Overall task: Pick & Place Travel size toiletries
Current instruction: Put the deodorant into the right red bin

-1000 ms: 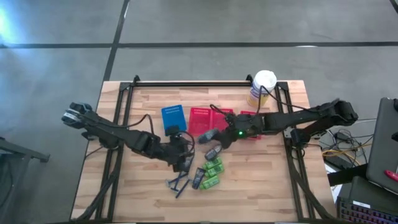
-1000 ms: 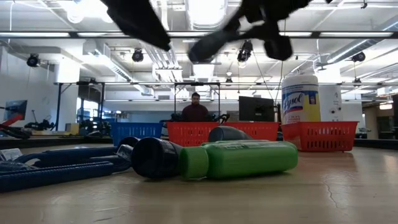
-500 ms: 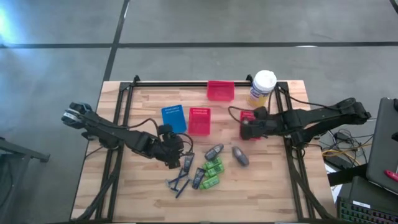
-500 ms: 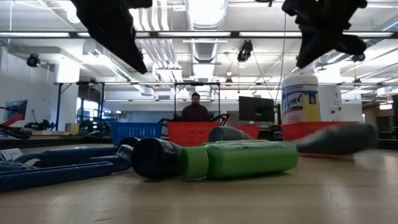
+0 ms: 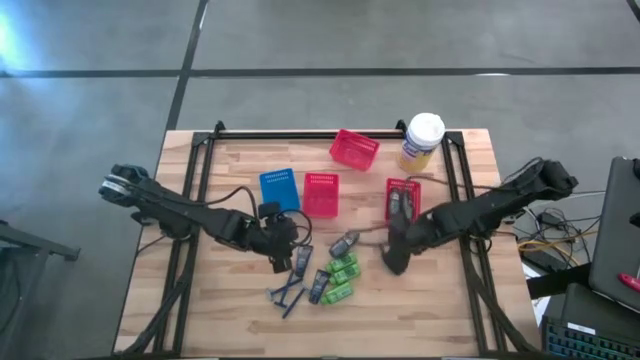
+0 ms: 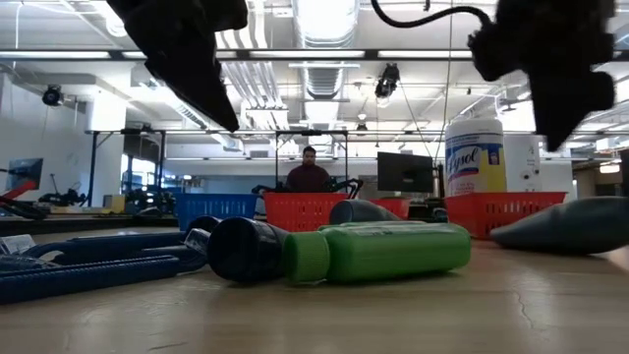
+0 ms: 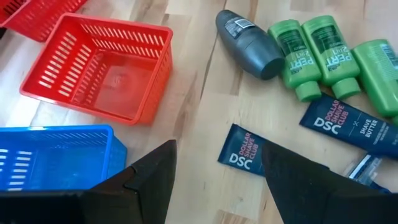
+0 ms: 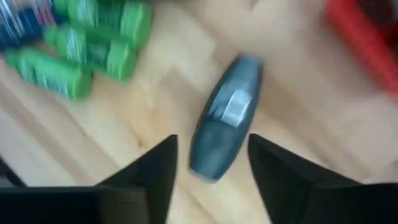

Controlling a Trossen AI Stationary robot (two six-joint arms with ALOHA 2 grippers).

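Grey tube (image 8: 224, 118) lies flat, pointing between open right jaws.

Wooden table (image 5: 240, 320) carries one blue mesh basket (image 5: 279, 189) and three red mesh baskets (image 5: 321, 194) (one tilted at the far edge), plus a yellow canister (image 5: 421, 141) with white lid.

Ceiling strip lights (image 6: 324, 18) are glaring white in the low view, silhouetting both arms; the right gripper (image 6: 555, 74) is smearing with motion blur; beneath its fingers the grey bottle (image 8: 225, 118) and green bottles (image 8: 81, 43) are blurring; the left wrist view is staying sharp, evenly lit, shadows soft.
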